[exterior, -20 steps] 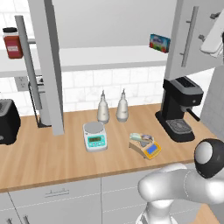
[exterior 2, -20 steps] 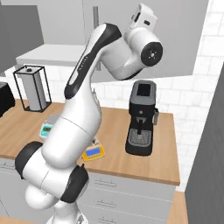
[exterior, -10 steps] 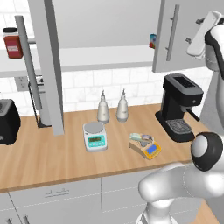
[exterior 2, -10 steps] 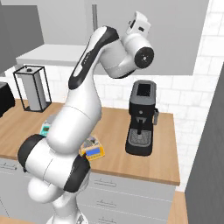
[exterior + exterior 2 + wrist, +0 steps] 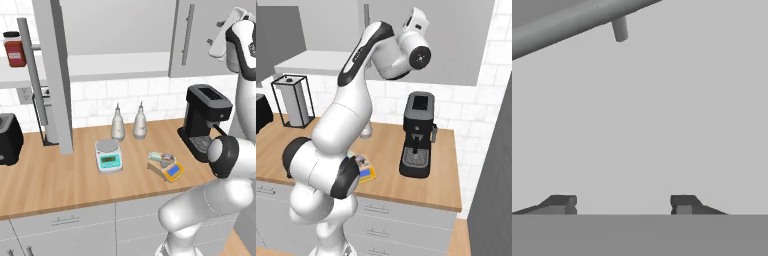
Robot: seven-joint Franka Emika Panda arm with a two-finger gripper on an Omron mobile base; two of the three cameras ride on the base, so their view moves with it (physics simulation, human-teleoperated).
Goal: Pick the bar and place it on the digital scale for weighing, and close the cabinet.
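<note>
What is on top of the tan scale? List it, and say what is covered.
On the tan scale lies the bar, across the back of its plate. The blue display at the front stays uncovered. The part of the plate under the bar is hidden, and the arm covers the left part of the scale in the right base view.

No legible text anywhere. Blue display on the digital scale (image 5: 171, 170) and teal display on the white scale (image 5: 108, 155): digits too small to read. Red jar (image 5: 14, 49) label unreadable too.
</note>
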